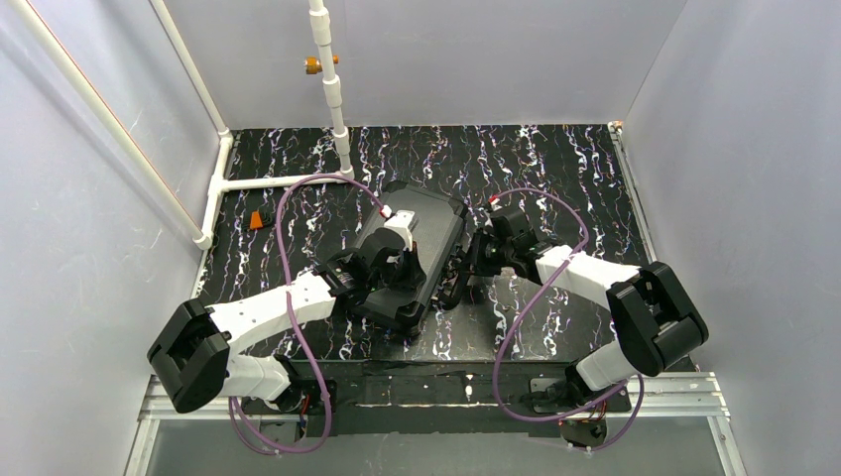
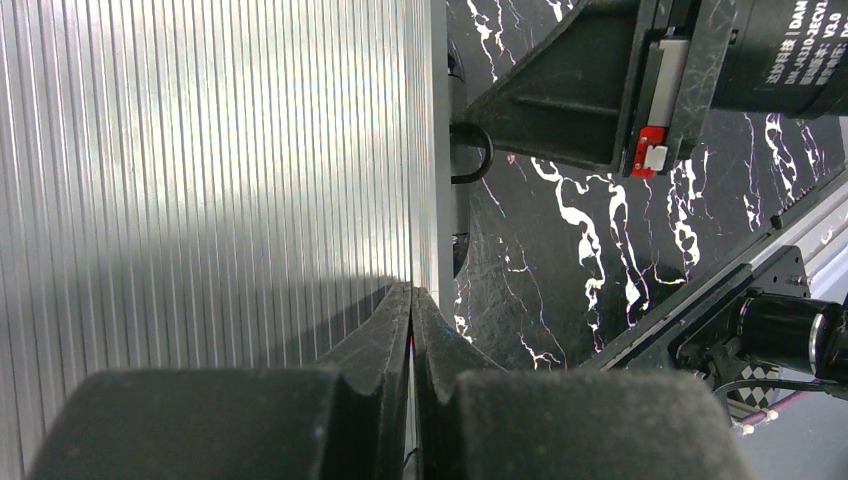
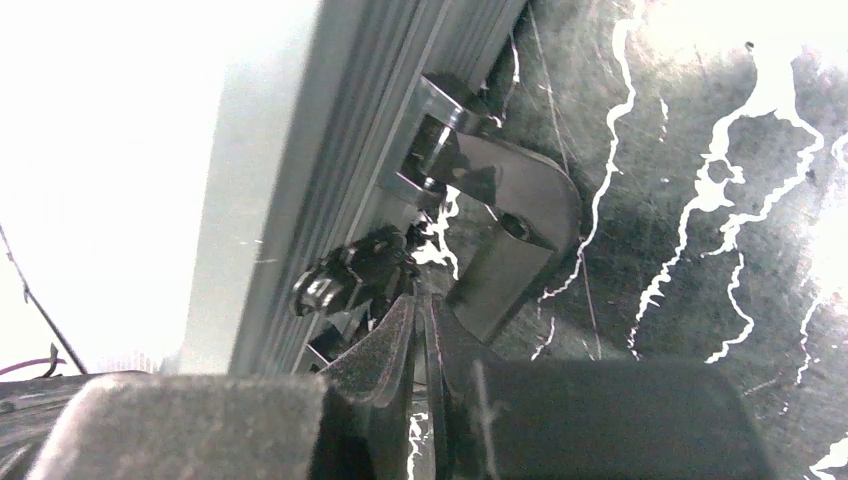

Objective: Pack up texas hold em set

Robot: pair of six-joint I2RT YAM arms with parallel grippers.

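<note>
The black rectangular hard case with ribbed silvery panels (image 1: 436, 223) lies closed and skewed at the middle of the black marbled surface (image 1: 555, 159), so its contents are hidden. The left gripper (image 2: 412, 300) rests on the lid near the edge, its jaws clenched on nothing. The right gripper (image 3: 422, 305) sits at the case's right side, its jaws pressed nearly together beside a black latch (image 3: 510, 230). A small red-orange piece (image 1: 260, 219) lies outside the case, well apart to the left.

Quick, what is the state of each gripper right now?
Left gripper: closed, empty, tips on the case.
Right gripper: closed beside the latch, holding nothing visible.
</note>
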